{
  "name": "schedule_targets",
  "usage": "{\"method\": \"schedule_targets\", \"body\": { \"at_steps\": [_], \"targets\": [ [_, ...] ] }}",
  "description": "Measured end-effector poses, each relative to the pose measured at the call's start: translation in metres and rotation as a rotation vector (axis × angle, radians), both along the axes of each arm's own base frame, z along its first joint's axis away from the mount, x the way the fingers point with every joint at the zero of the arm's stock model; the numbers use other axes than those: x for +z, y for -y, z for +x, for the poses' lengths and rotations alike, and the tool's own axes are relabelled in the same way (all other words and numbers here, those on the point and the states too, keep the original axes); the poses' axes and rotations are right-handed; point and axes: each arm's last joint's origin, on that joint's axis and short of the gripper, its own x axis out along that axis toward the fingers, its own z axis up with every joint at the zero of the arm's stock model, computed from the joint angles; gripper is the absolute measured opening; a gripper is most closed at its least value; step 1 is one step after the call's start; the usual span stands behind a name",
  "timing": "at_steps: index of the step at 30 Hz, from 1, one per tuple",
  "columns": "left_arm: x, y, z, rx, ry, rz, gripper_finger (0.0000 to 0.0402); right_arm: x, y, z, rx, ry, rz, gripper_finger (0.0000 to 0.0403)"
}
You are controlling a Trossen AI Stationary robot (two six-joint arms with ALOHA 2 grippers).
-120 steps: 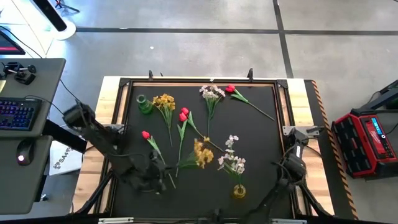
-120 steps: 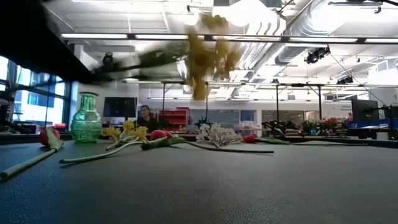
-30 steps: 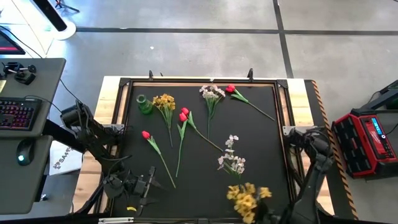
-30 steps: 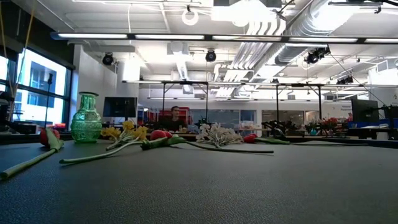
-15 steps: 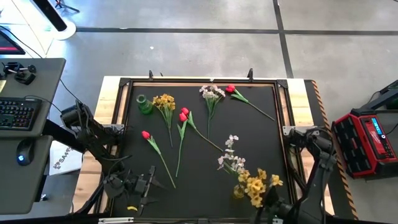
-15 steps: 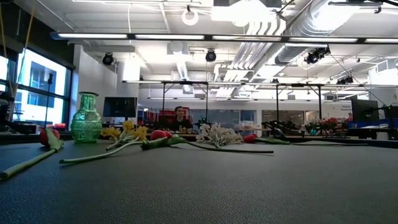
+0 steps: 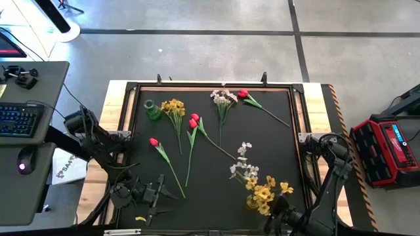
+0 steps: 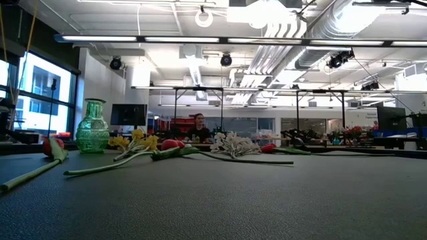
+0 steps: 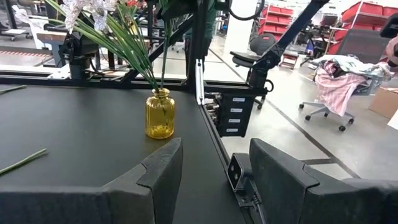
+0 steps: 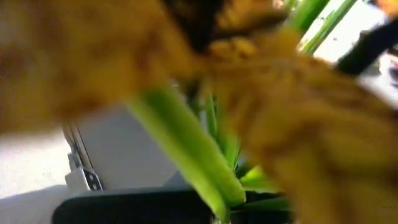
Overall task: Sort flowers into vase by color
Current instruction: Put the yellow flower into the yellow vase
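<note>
One yellow blossom spray (image 7: 266,193) is in the air right now, pinched in the closed right gripper (image 7: 281,213) near the front right corner of the table (image 7: 262,141), its blooms hanging just over the yellow vase (image 9: 160,113). That vase already carries a whitish spray (image 7: 243,164), so the stem has to thread past those green stalks: my call is to keep the spray upright, line the stem end over the neck, and lower slowly so nothing tips the glass. The right wrist view is all blurred petals and stem, no help for aiming.

Left gripper (image 7: 152,196) waits at the front left, fingers partly apart and empty.

Counting what lies on the mat: four red tulips (image 7: 193,120), one more yellow spray (image 7: 174,107) beside the green vase (image 7: 152,109), one loose whitish spray (image 7: 223,98). Two vases in all.
</note>
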Motion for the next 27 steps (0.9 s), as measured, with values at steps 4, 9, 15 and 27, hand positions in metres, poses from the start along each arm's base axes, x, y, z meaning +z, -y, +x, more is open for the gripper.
{"method": "schedule_targets", "body": {
  "at_steps": [4, 9, 15, 27],
  "targets": [
    [0.000, 0.000, 0.000, 0.000, 0.000, 0.000, 0.0173, -0.007, -0.003, 0.002, 0.024, -0.019, -0.054, 0.0000],
    [0.000, 0.000, 0.000, 0.000, 0.000, 0.000, 0.0172, -0.012, -0.005, 0.004, 0.016, -0.051, -0.043, 0.0000],
    [0.000, 0.000, 0.000, 0.000, 0.000, 0.000, 0.0173, -0.017, -0.003, 0.011, -0.014, -0.086, -0.016, 0.0000],
    [0.000, 0.000, 0.000, -0.001, -0.001, -0.001, 0.0173, -0.028, 0.003, 0.033, -0.064, -0.101, 0.002, 0.0007]
  ]
}}
